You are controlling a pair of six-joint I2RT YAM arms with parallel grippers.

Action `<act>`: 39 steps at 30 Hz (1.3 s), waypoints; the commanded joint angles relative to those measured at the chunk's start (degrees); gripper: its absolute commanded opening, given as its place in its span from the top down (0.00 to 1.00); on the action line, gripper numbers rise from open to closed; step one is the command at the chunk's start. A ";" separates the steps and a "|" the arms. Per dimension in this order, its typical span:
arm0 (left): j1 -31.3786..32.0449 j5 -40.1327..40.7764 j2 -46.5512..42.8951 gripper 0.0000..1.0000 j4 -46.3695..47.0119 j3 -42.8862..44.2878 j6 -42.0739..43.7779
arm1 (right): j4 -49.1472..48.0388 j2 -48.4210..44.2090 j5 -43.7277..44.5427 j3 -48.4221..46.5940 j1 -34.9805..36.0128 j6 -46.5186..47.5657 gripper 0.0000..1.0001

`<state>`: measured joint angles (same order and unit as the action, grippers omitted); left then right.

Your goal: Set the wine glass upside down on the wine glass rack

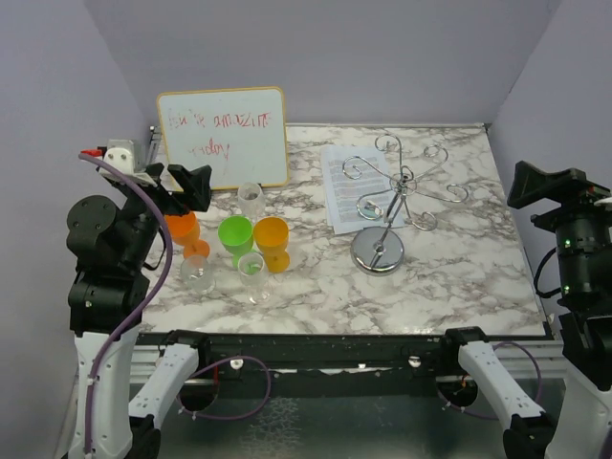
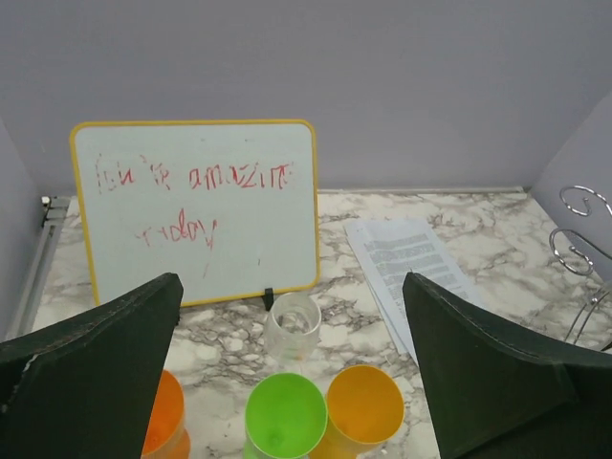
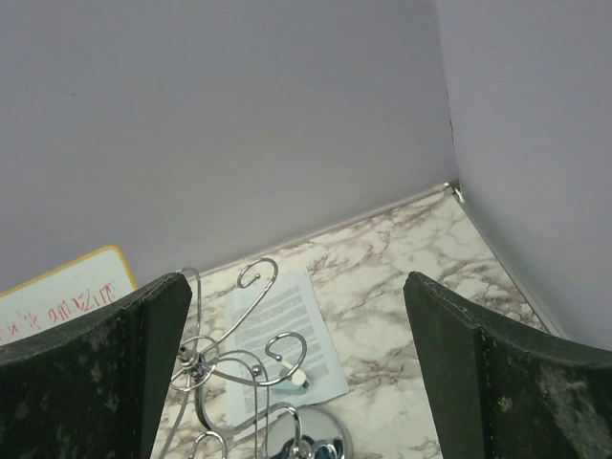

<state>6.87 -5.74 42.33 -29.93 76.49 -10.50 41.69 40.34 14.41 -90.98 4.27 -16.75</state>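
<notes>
Here's the wine glass rack [image 1: 377, 251] at right-centre of the marble table [image 1: 459, 273]: a mirrored round base, a thin leaning post, and chrome curls spread above a printed sheet [image 1: 344, 182]. Well to its left are clear glasses [image 1: 253, 275]; which one has a stem I cannot tell. They're crowded by a green cup [image 1: 235, 234], a yellow cup [image 1: 272, 241] and an orange cup [image 1: 182, 229], with a whiteboard [image 1: 225, 139] behind. The left pincer [image 2: 292, 287] hangs wide above the cups, holding nothing. The right pincer [image 3: 296, 282] is wide and empty too, off at the right edge.

Yellow-framed whiteboard [image 1: 223, 137] (red scrawl), printed sheet [image 1: 346, 184], green cup [image 1: 235, 232], orange cup [image 1: 271, 239] beside it, marble table [image 1: 459, 277]
</notes>
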 commanded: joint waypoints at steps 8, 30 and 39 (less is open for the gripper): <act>0.53 -7.39 -1.36 0.01 3.91 -7.14 -4.81 | 5.91 -1.71 1.47 5.87 -0.36 -3.45 0.00; 1.96 -15.09 17.95 0.54 -1.09 -11.67 -11.90 | 10.32 2.20 -3.87 11.66 -0.38 -6.28 0.12; 8.71 -4.77 30.08 0.58 -0.70 -6.69 -9.32 | 10.17 3.49 -8.80 12.25 -0.40 -4.92 0.13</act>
<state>12.27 -17.08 68.14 -30.65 66.04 -20.73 50.33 43.48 9.34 -79.48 4.25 -22.83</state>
